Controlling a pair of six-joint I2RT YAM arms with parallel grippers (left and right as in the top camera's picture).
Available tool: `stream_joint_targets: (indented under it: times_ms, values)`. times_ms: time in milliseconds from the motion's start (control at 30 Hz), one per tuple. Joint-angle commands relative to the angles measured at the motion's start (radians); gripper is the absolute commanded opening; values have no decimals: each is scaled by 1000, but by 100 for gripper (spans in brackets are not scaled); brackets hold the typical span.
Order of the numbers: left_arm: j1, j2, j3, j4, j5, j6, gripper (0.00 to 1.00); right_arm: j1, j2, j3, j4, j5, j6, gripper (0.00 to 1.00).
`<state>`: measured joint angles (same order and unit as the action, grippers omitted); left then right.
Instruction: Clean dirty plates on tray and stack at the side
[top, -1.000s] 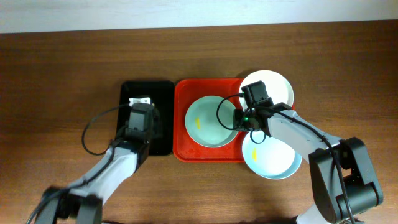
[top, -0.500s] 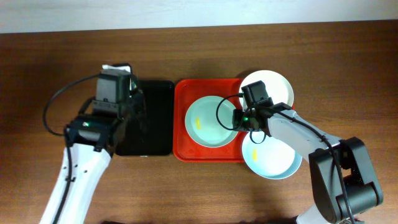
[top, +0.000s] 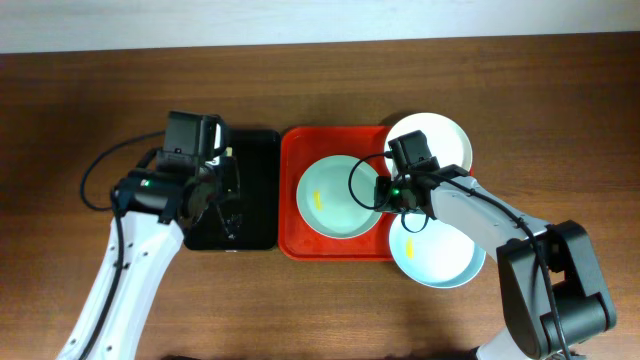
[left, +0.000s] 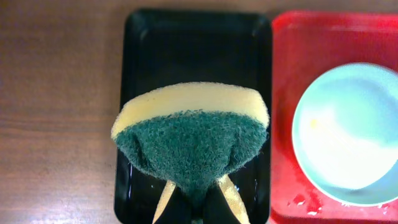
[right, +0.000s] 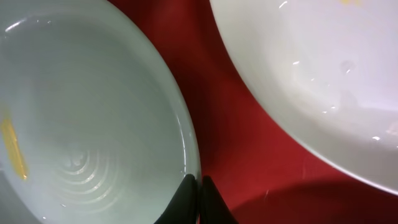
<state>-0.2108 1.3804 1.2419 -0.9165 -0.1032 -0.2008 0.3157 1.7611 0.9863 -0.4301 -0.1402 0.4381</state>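
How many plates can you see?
3. The green plate sits in the red tray. The white plate overlaps the tray's far right corner. The blue plate overlaps its near right corner. None seems to be hidden.

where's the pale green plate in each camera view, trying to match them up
overhead: the pale green plate sits mid-frame, inside the red tray.
left wrist: plate at the right edge, partly cut off, to the right of the sponge.
right wrist: plate fills the left half, its rim pinched by the right gripper at the bottom.
shared landmark: the red tray under the plate, seen in all three views.
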Motion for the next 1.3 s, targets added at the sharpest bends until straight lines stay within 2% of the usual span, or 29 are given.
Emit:
stream_joint_targets:
  times_ms: [0,200,233,267,300,333,433,467,600,767,900,1000,1267]
  values:
    - [4,53,12,-6,15,20,0,-2,2,18,0,-100,80,4]
    - [4,172,18,19,60,45,0,-2,2,18,-8,-169,271,4]
    - [4,191,18,35,60,46,0,-2,2,18,-6,-163,273,33]
    - [4,192,18,40,60,45,0,-2,2,18,-2,-134,258,51]
    - [4,192,18,40,60,46,0,-2,2,18,1,-111,233,51]
    - [4,192,18,40,60,46,0,-2,2,18,8,-84,201,51]
    - [4,190,18,38,60,46,0,-2,2,18,25,-38,111,34]
    - [4,190,18,38,60,46,0,-2,2,18,23,-39,100,33]
    - [4,190,18,53,59,46,0,0,2,6,12,-39,90,36]
    - [4,190,18,69,59,46,0,0,2,-32,27,-39,89,35]
    - [4,191,18,67,59,46,0,0,2,-32,55,-39,89,8]
    - [4,191,18,65,59,46,0,-1,2,-32,72,-39,90,4]
    - [4,192,17,67,59,45,0,1,2,-32,67,-43,93,4]
